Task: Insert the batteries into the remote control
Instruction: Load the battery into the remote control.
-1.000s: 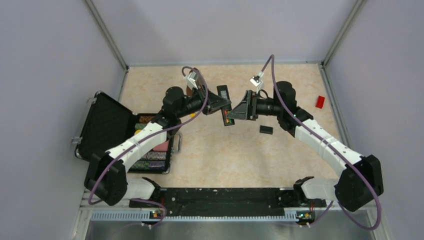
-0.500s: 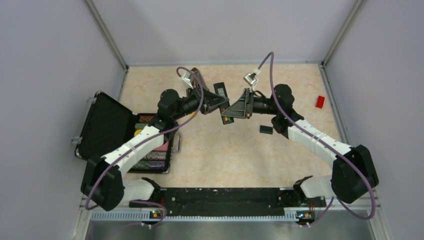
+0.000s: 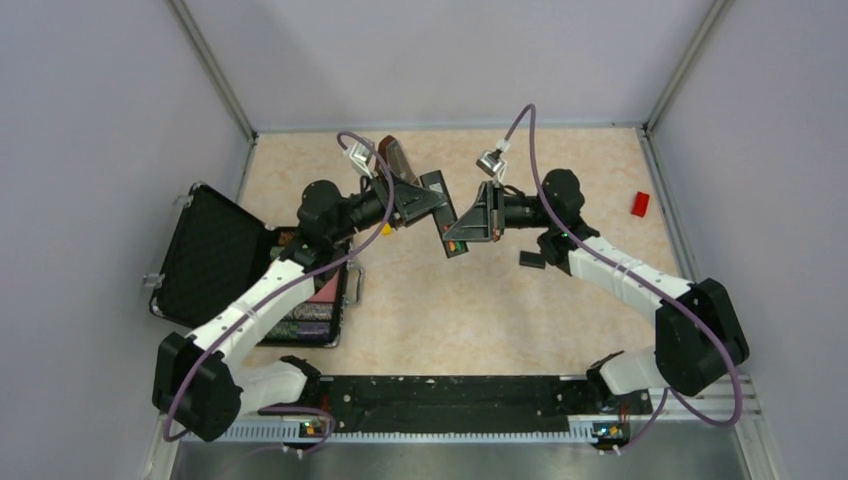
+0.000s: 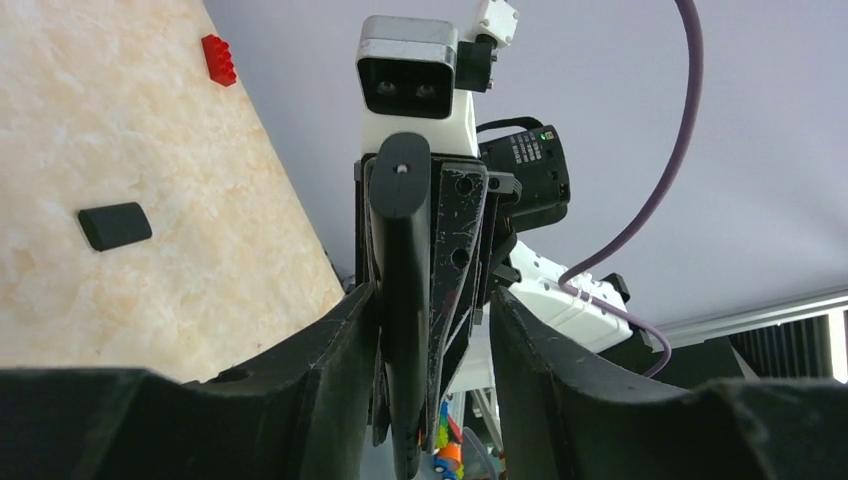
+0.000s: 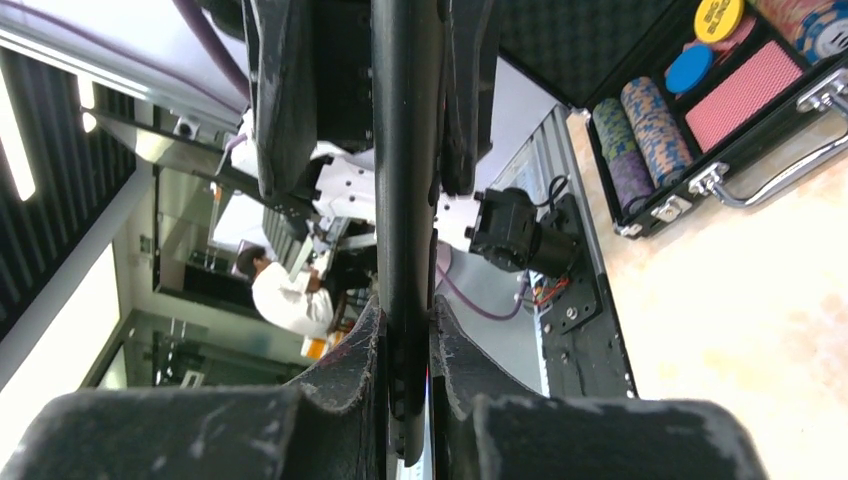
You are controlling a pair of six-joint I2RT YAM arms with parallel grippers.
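Observation:
The black remote control point(image 3: 444, 212) hangs in the air over the middle of the table, between both grippers. My right gripper point(image 3: 462, 228) is shut on its near half; in the right wrist view the remote point(image 5: 405, 150) is edge-on with both fingers point(image 5: 455, 350) pressed against it. My left gripper point(image 3: 424, 200) is open around the far half. There the remote point(image 4: 403, 290) rests against one finger point(image 4: 330, 340) and a gap separates it from the other point(image 4: 530, 340). Small green and red specks, the batteries point(image 3: 450, 243), show at the remote's near end.
A small black cover piece point(image 3: 532, 259) lies on the table right of centre. A red block point(image 3: 640, 203) sits by the right wall. An open black case point(image 3: 215, 255) with chips point(image 3: 312, 310) stands at the left. A brown metronome point(image 3: 395, 155) is behind the left gripper.
The right gripper has shut on the remote and the left gripper's jaws have come apart. Both arms and the remote have drifted slightly left.

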